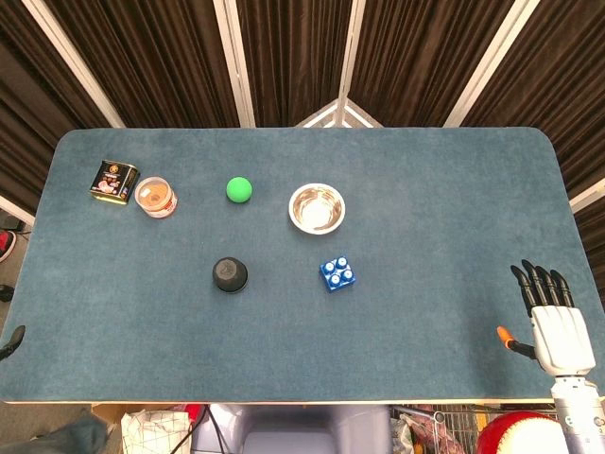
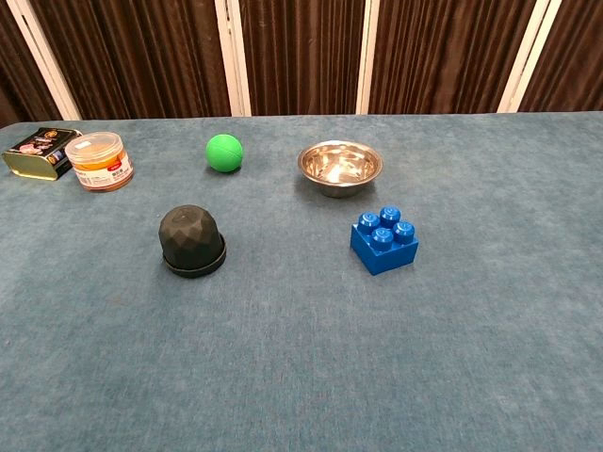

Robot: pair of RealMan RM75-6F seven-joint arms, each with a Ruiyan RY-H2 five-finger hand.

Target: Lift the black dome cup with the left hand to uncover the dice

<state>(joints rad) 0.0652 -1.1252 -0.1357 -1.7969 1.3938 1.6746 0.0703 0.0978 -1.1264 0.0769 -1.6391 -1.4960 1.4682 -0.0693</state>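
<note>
The black dome cup (image 1: 230, 274) (image 2: 192, 241) stands mouth down on the blue table, left of centre. No dice show; whatever is under the cup is hidden. At the table's left front edge only a small dark tip, likely of my left hand (image 1: 11, 340), shows in the head view, far from the cup. The rest of that hand is out of frame. My right hand (image 1: 550, 312) lies at the right front edge with its fingers stretched out and apart, holding nothing. The chest view shows neither hand.
A blue toy brick (image 1: 337, 274) (image 2: 384, 239) sits right of the cup. Behind it are a steel bowl (image 1: 317, 208) (image 2: 340, 166) and a green ball (image 1: 239, 189) (image 2: 224, 153). An orange-lidded jar (image 1: 156, 198) (image 2: 99, 161) and a flat tin (image 1: 114, 182) (image 2: 38, 153) stand at the back left.
</note>
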